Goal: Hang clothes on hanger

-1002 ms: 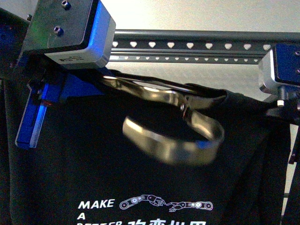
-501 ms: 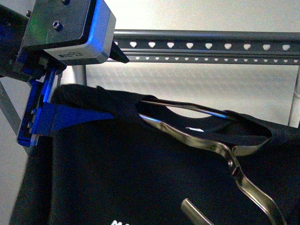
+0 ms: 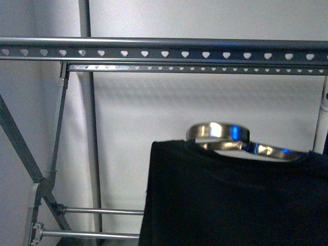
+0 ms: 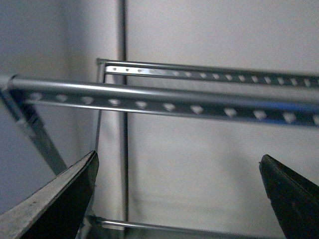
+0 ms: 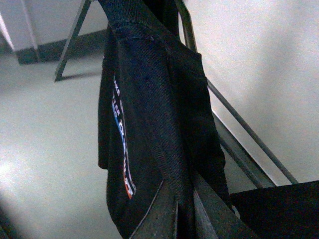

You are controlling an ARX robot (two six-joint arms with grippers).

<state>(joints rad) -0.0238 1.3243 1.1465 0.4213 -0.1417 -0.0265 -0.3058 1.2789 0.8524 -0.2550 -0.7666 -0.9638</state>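
The clothes, a black T-shirt (image 3: 230, 200), hang at the lower right of the front view, below the hanger's rails. The hanger, a grey drying rack with heart-punched rails (image 3: 164, 53), spans the top. Neither gripper shows in the front view. My right gripper (image 5: 182, 211) is shut on a fold of the black T-shirt (image 5: 149, 99), whose blue-red stripe (image 5: 122, 144) shows on the hanging cloth. My left gripper (image 4: 177, 194) is open and empty, its fingers (image 4: 60, 199) wide apart, facing the rack's rails (image 4: 174, 102) from just below them.
A shiny metal hook loop (image 3: 220, 136) sticks up from the shirt's collar. The rack's crossed legs (image 3: 25, 159) and low bars (image 3: 97, 211) stand at the left. A pale wall is behind the rack, and its leg and the floor (image 5: 45, 149) show in the right wrist view.
The left arm, which held the shirt's shoulder at the left, has let go and left the front view. The shirt with its metal hook has shifted right and sits lower.
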